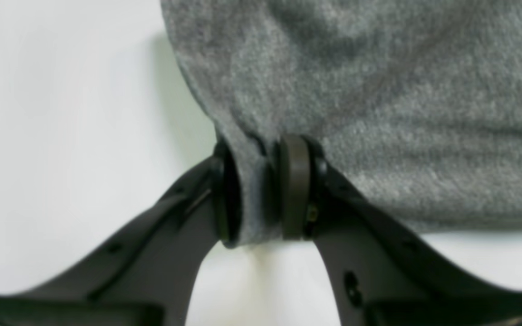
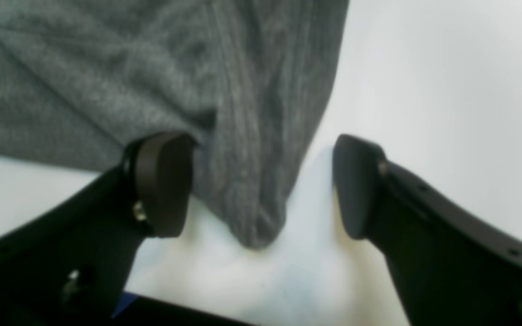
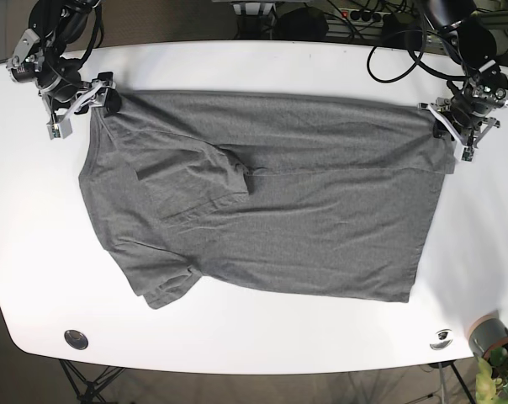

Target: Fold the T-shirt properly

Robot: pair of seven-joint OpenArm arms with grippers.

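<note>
We saw a white table (image 3: 262,63), and on it a grey T-shirt (image 3: 279,210) lay spread out, covering most of the middle of the table. One sleeve (image 3: 199,181) was folded inward onto the body of the T-shirt, and another sleeve (image 3: 166,286) pointed toward the near edge of the table. The cloth had some soft wrinkles.

The right gripper (image 2: 261,185) was at the far corner of the T-shirt on the base view's left side. Its two pads (image 2: 163,183) stood wide apart. A bunched corner of the T-shirt (image 2: 252,181) hung between them, touching one pad but apart from the other, so it held nothing.

The left gripper (image 1: 265,190) was at the other far corner of the T-shirt, on the base view's right side. Its pads were still closing around a fold of the T-shirt (image 1: 379,90) edge.

Near the front corner of the table, beside the T-shirt's right side in the base view, stood a small grey pot (image 3: 487,334) with a green plant (image 3: 502,374).
</note>
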